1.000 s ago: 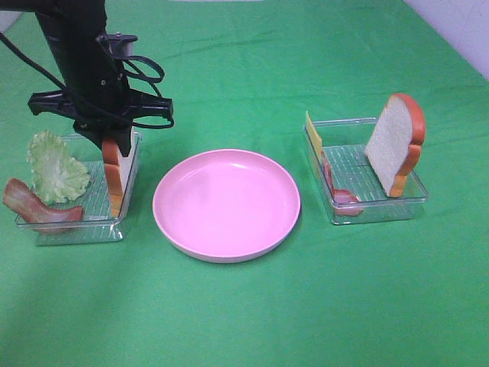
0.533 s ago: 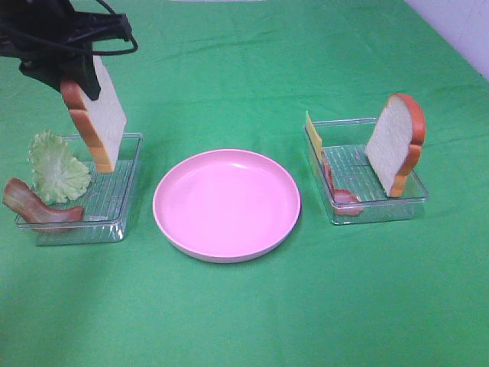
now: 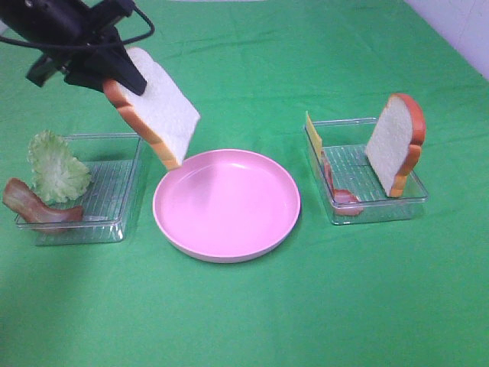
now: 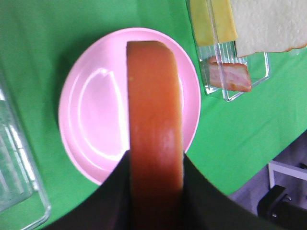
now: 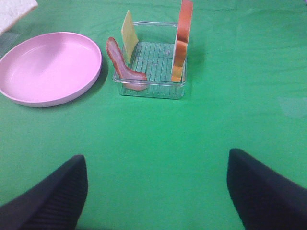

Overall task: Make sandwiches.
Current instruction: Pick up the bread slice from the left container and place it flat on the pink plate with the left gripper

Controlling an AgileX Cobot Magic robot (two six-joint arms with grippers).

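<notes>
My left gripper (image 3: 114, 76) is shut on a bread slice (image 3: 159, 107), white with an orange-brown crust, and holds it tilted in the air with its lower corner over the left rim of the pink plate (image 3: 229, 205). In the left wrist view the crust (image 4: 154, 124) runs between the two black fingers (image 4: 112, 201) above the plate (image 4: 91, 110). A second bread slice (image 3: 397, 141) leans upright in the right tray (image 3: 359, 164), with a cheese slice (image 3: 312, 131) and bacon (image 3: 336, 189). My right gripper (image 5: 156, 191) is open over bare green cloth, out of the high view.
The left clear tray (image 3: 107, 191) holds a lettuce leaf (image 3: 55, 168) and a bacon strip (image 3: 34, 205). Green cloth covers the whole table. The right wrist view shows the right tray (image 5: 153, 62) and plate (image 5: 48, 67) ahead of the gripper.
The left gripper has lifted the bread slice out of the left tray and carried it right, tilting it, until it hangs over the plate's left rim. The right arm has not moved.
</notes>
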